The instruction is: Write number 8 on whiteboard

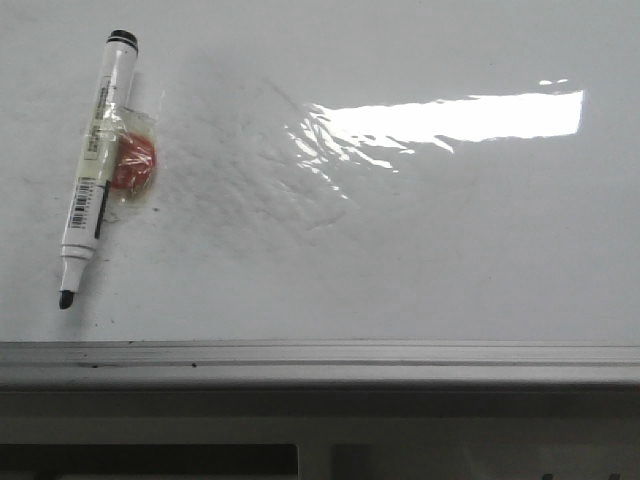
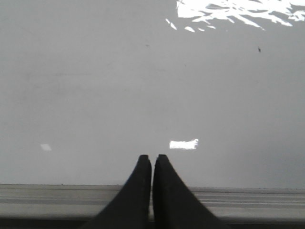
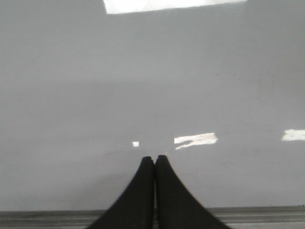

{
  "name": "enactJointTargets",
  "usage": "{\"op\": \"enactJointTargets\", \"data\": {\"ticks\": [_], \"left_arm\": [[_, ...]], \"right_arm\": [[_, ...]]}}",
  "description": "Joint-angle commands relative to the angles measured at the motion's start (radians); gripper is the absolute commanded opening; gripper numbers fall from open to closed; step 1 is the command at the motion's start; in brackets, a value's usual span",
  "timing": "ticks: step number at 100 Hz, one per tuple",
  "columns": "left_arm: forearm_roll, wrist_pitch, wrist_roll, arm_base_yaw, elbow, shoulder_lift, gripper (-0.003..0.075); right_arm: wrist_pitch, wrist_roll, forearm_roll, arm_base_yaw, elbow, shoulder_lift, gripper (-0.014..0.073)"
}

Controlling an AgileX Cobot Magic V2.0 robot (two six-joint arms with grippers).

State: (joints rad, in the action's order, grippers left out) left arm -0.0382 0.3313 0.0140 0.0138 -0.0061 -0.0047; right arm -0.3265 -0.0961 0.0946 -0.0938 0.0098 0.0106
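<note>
The whiteboard (image 1: 420,250) fills the front view, glossy white with glare and a wrinkled film patch. No number 8 shows on it. A white marker pen (image 1: 95,165) with a black end and an uncapped black tip lies at the far left, taped to a red round piece (image 1: 135,163). Neither gripper shows in the front view. My left gripper (image 2: 152,157) is shut and empty over the board's near edge. My right gripper (image 3: 155,158) is shut and empty, also over the near edge. The pen is out of both wrist views.
A grey metal edge rail (image 1: 320,362) runs along the board's near side; it also shows in the left wrist view (image 2: 47,200) and the right wrist view (image 3: 267,214). A bright glare strip (image 1: 450,118) lies at the upper right.
</note>
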Motion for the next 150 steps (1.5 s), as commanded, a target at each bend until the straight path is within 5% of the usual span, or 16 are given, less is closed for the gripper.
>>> {"op": "enactJointTargets", "data": {"ticks": [1, 66, 92, 150], "left_arm": [[-0.006, -0.047, 0.002, 0.005, 0.04, -0.027, -0.002], [0.058, -0.049, 0.002, 0.005, 0.04, -0.027, -0.002], [0.08, -0.149, 0.002, 0.005, 0.04, -0.027, -0.002], [0.056, -0.238, 0.002, 0.005, 0.04, -0.027, -0.002]], "right_arm": [[0.021, 0.005, 0.0, -0.007, 0.012, 0.021, -0.0063], [0.021, 0.005, 0.0, -0.007, 0.012, 0.021, -0.0063], [0.045, 0.005, 0.0, -0.007, 0.012, 0.021, -0.0063], [0.476, 0.003, 0.0, -0.007, 0.012, 0.021, -0.0063]]}}
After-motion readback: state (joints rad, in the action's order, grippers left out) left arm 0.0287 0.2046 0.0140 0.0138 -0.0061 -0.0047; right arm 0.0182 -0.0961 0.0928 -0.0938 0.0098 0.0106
